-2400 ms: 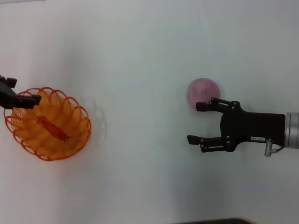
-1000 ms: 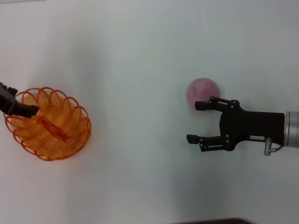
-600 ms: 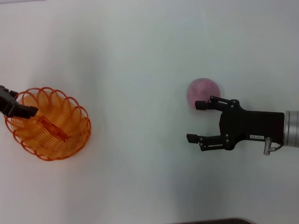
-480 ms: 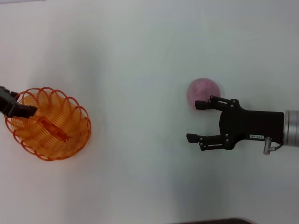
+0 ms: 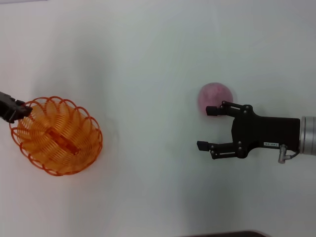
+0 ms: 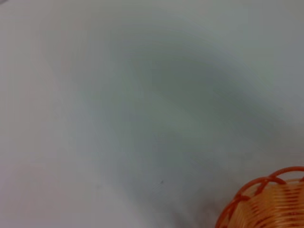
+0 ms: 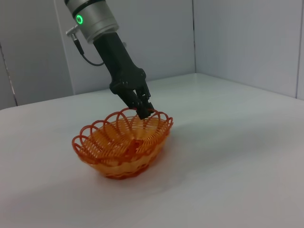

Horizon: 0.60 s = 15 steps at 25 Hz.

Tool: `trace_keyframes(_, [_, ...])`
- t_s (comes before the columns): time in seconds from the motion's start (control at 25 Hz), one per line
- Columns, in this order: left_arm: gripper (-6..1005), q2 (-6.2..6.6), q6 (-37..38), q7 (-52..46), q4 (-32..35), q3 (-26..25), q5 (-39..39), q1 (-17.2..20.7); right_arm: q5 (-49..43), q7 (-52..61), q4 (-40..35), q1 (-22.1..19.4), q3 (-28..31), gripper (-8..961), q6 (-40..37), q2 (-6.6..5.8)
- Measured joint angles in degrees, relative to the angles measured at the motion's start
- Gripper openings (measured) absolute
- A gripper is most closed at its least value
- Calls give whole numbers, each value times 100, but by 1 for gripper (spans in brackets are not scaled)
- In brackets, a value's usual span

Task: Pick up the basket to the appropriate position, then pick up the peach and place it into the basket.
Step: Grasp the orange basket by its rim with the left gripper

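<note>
presently: left gripper (image 7: 142, 112) pinching basket (image 5: 57, 136) rim at the table's (image 5: 148, 59) left edge, ready for repositioning; right gripper (image 5: 210, 127) spread beside peach (image 5: 215, 98), right-centre, untouched, awaiting pickup.

No text, number or brand could be read. A small pale label was seen on the black body of the right gripper (image 5: 205, 127), but its print could not be made out.

Left pincer (image 5: 19, 109) runs off the head view's edge.
</note>
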Motion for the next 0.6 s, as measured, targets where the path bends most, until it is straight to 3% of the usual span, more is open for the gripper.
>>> trace_keyframes(0.24, [106,0,25,-26,0,-2,-1,-11,0,2,0,8,0,957,0,0])
trace_keyframes(0.6, [54,25,150,-273,0,-29,-31,-26,0,2,0,33,0,957,0,0])
